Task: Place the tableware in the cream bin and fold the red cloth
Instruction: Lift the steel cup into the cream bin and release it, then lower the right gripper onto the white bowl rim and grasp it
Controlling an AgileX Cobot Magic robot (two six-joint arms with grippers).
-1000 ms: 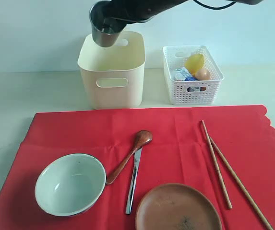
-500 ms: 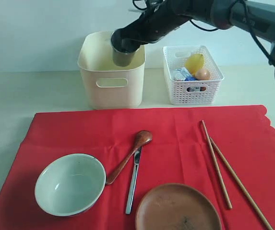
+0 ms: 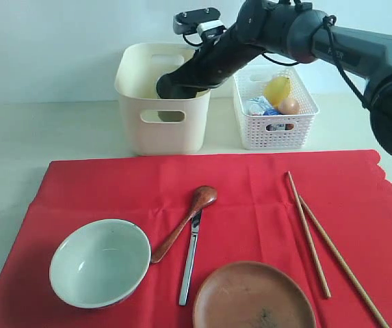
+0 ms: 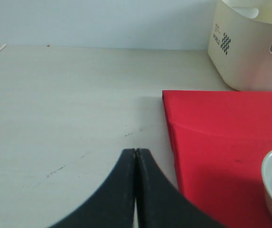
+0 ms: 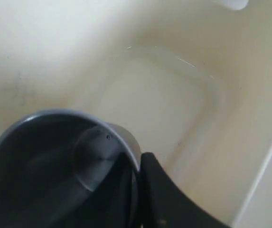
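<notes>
My right gripper is shut on the rim of the steel cup, one finger inside it and one outside, and holds it down inside the cream bin; in the exterior view the right gripper dips below the bin's rim. On the red cloth lie the pale green-white bowl, the wooden spoon, the table knife, the brown plate and the chopsticks. My left gripper is shut and empty, over bare table beside the cloth's corner.
A white lattice basket with a lemon, an egg and packets stands right of the bin. The right arm reaches over from the right, above the basket. Pale tabletop lies left of the cloth.
The right arm has carried the cup from above the bin's rim down into the bin. Everything on the cloth has stayed put.
</notes>
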